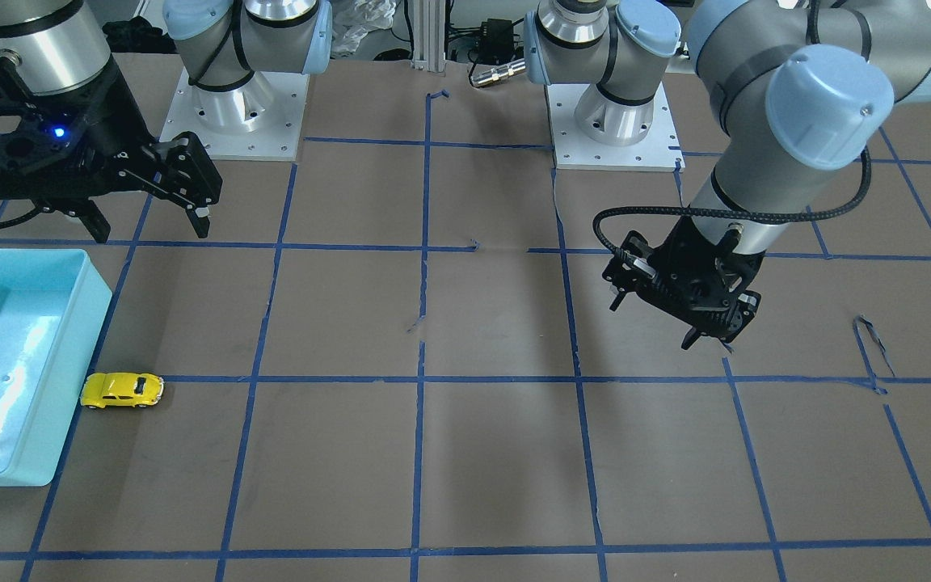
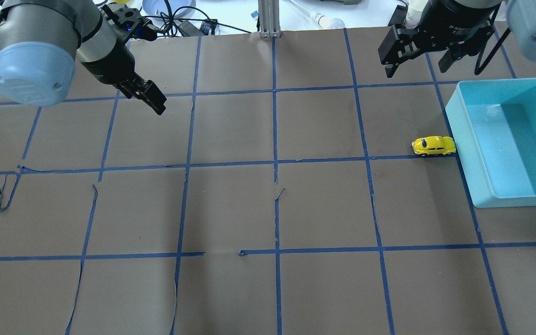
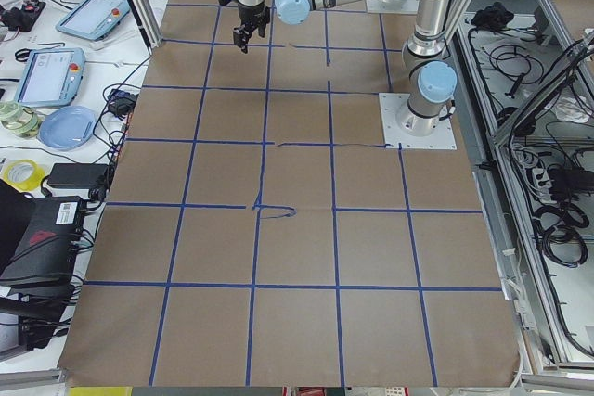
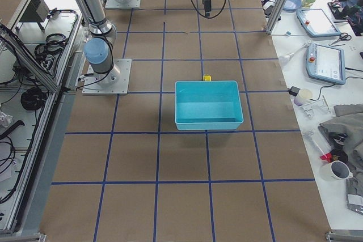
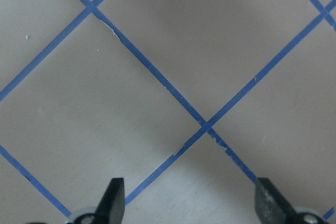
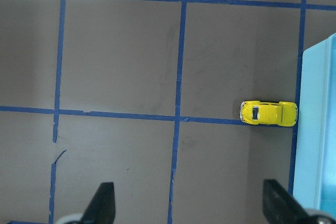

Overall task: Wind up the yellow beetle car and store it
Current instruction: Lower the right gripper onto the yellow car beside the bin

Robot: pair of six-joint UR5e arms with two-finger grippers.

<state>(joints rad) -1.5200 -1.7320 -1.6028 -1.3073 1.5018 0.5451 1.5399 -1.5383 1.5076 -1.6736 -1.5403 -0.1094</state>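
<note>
The yellow beetle car (image 2: 433,145) stands on its wheels on the brown table, on a blue tape line right beside the outer wall of the light-blue bin (image 2: 505,201). It also shows in the front view (image 1: 122,390) and in the right wrist view (image 6: 269,113). My right gripper (image 2: 417,67) is open and empty. It hangs above the table, well behind the car, and shows in the front view too (image 1: 152,230). My left gripper (image 2: 154,100) is open and empty over bare table on the far side, seen in the left wrist view (image 5: 191,203).
The bin (image 1: 86,339) is empty and lies at the table's right end. Blue tape lines form a grid on the brown paper, with a few torn strips (image 2: 7,193). Cables and clutter lie beyond the far table edge (image 2: 179,25).
</note>
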